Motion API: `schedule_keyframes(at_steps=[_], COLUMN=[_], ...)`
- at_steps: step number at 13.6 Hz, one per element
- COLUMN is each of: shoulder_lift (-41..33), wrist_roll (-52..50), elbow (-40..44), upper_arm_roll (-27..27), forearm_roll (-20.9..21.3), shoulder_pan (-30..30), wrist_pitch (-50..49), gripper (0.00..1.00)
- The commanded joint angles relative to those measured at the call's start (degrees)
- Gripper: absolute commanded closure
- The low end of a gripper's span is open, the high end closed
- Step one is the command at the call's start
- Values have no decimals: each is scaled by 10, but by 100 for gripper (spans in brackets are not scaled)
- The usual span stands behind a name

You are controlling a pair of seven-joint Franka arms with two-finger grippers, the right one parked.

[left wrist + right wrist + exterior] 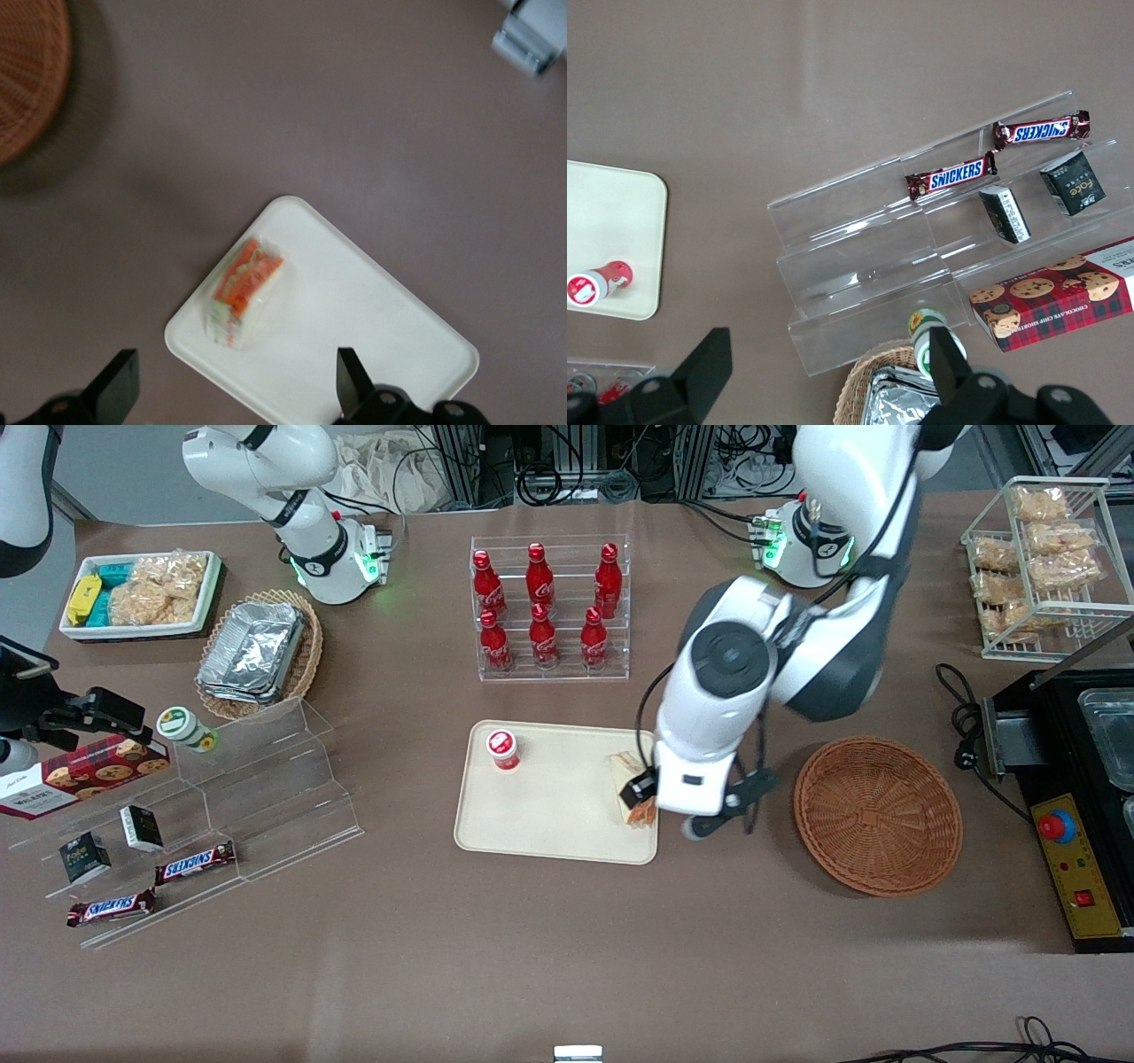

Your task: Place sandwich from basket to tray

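You see a woven wicker basket (877,815), a smooth matt plastic tray (549,815), and a matt brown worktop (532,957); the pincer (232,390) hangs above the tray.

The pale white-bread triangular sandwich (243,293) shows orange-red and green filling stripes. The flat cream-beige plastic tray (549,815) is plain; the round brown wicker basket (877,815) has woven rings; the black-fingered pincer (236,390) hangs over the matte brown surface (567,957).

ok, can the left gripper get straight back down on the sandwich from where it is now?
Probably yes. The gripper hangs open above the tray, and the sandwich lies alone at the tray's end nearest the basket. Nothing touches or covers it; the small red-capped cup stands well away.
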Motion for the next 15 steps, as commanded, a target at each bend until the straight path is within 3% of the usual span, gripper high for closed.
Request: schedule_keyframes(at_steps=[1,7,10,11,13,15], shoulder_lift=[-49,-91,-113,-122,-135,-144], wrist_roll=[-10,78,144,172,230,292], elbow=[-19,-29,-54,-61,-65,-68], upper_arm_roll=[27,90,95,91,15,-16], forearm_roll=[7,-5,-14,-15,-23,-18], shoulder_pan=[0,1,46,67,162,218], wrist_pitch=[-25,-57,-59,-66,-86,-108], gripper=[0,0,0,0,0,0])
